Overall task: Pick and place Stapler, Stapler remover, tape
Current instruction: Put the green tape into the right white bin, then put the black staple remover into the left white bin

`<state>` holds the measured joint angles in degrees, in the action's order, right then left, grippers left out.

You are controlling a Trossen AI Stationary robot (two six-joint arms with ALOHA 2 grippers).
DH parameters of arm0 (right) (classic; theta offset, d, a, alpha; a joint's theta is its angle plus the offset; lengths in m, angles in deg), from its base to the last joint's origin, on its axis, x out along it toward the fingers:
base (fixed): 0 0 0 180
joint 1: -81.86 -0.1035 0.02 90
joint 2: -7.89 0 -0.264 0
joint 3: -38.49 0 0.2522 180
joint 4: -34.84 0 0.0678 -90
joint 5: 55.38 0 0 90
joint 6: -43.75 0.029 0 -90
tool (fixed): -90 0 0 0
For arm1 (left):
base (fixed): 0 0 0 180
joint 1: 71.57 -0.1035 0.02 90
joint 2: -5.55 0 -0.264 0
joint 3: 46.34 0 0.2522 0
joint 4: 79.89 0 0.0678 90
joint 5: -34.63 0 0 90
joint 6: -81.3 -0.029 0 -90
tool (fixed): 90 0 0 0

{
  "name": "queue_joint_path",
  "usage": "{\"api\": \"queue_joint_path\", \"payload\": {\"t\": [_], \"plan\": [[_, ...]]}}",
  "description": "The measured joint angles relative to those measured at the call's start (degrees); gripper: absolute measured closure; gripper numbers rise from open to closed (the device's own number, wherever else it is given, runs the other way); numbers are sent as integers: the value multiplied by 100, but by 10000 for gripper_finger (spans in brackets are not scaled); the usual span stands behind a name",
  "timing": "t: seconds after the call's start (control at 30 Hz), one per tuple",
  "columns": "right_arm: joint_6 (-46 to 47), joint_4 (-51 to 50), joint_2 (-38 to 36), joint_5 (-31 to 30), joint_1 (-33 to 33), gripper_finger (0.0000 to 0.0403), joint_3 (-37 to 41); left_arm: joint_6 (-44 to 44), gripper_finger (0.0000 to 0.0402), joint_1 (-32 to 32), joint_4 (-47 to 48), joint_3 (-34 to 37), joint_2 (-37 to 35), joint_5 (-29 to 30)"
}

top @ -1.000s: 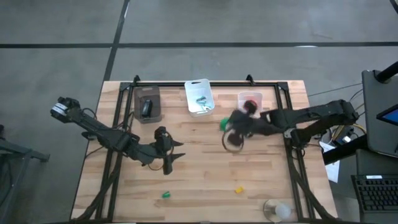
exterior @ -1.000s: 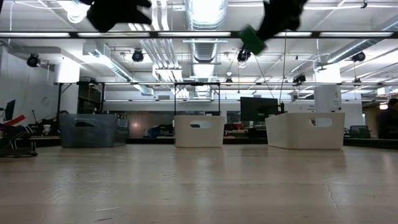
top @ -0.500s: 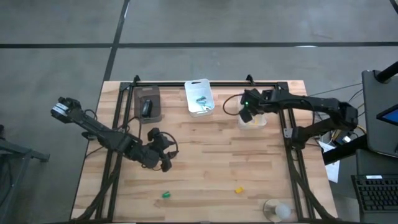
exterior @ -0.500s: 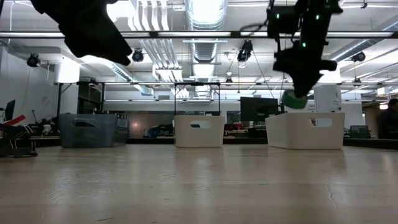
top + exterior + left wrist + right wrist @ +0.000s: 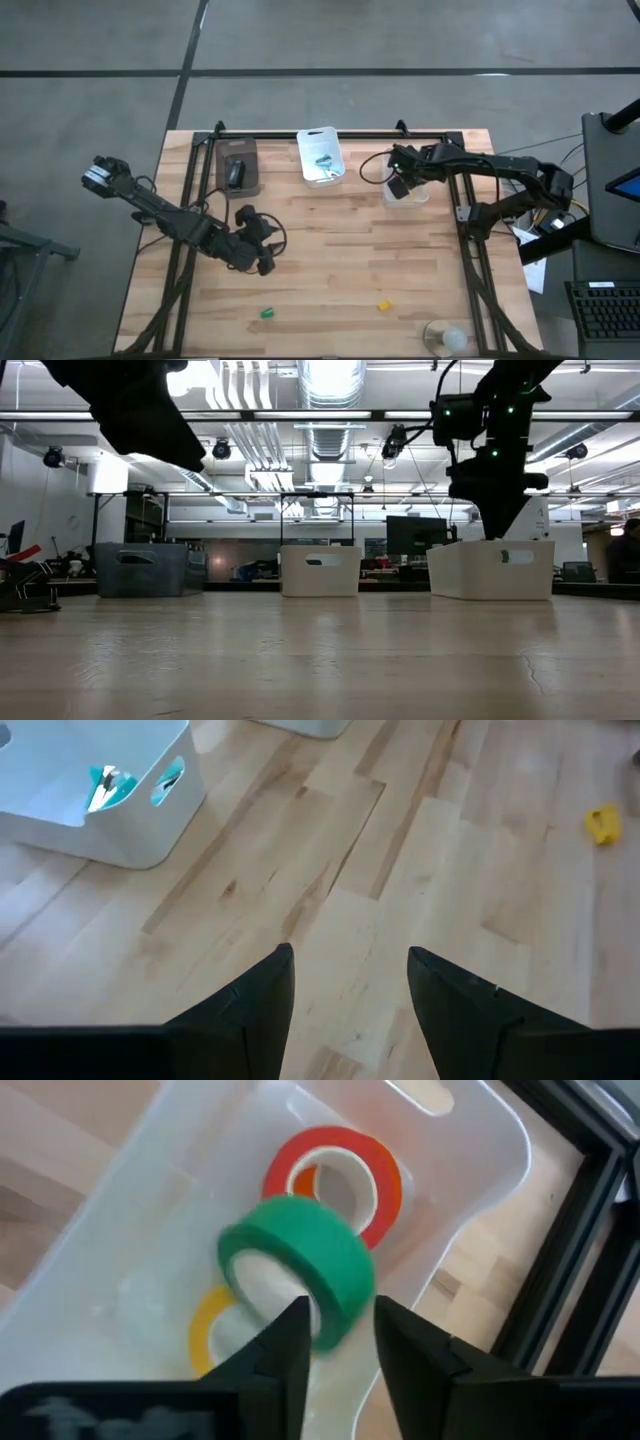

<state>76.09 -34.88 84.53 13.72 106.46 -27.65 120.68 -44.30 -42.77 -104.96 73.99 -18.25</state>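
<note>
A pale wooden tabletop point(image 5: 330, 260) carries three bins along its 12 o'clock edge. The right hand point(image 5: 335, 1342) hangs over the clear bin point(image 5: 407, 188) at about 1 o'clock, its fingers slightly parted around the wall of a green tape roll point(image 5: 300, 1265). Beneath it lie a red-orange roll point(image 5: 335, 1175) and a yellow roll point(image 5: 208, 1325). The left hand point(image 5: 350, 982), open and empty, waits at about 9 o'clock from centre, with the white bin point(image 5: 95, 785) beyond it.

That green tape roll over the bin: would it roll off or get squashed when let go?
The green tape roll is a ring, so it might roll on edge, but the clear bin would probably contain it. It keeps its round shape, so it seems fairly stiff and light.
</note>
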Motion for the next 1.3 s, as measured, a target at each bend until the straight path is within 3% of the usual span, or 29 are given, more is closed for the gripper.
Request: {"api": "queue_joint_path", "payload": {"t": [0.23, 0.4, 0.67, 0.97, 1.3], "plan": [[-282, 10, -98, -12, -93, 211, -190, 392, 205, 0, 507, 0, -13, -70], [-278, 29, -288, -15, -385, 183, -307, 883, 205, 0, 1282, -2, -13, -738], [-114, 155, -681, -20, -1073, 179, -487, 1917, 205, 88, 2855, -2, -13, -1568], [77, 435, -1019, -20, -1716, 177, -518, 1562, 206, 402, 3311, -13, -20, -2611], [157, 455, -1013, -20, -1838, 179, -518, 1755, 206, 708, 3547, 54, -20, -2505]]}}
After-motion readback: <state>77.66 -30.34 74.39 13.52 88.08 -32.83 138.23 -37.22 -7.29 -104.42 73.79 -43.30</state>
